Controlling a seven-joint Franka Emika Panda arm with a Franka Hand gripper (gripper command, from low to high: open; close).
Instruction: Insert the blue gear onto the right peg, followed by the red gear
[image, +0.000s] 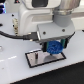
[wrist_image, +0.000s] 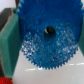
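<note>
Single Panda arm, seen reaching down from the top of the exterior view, its white wrist held above the gripper (image: 54, 48). The gripper was pointed downward, and its two fingers (wrist_image: 10, 42) were closed against opposite sides of the blue gear (wrist_image: 47, 37), which was held roughly level.

The blue gear (image: 54, 47) sits between the gripper (image: 54, 48) fingers, above the plate (image: 35, 58).

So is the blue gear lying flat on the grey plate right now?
No, the blue gear is held roughly level in the hand, above the grey plate.
</note>
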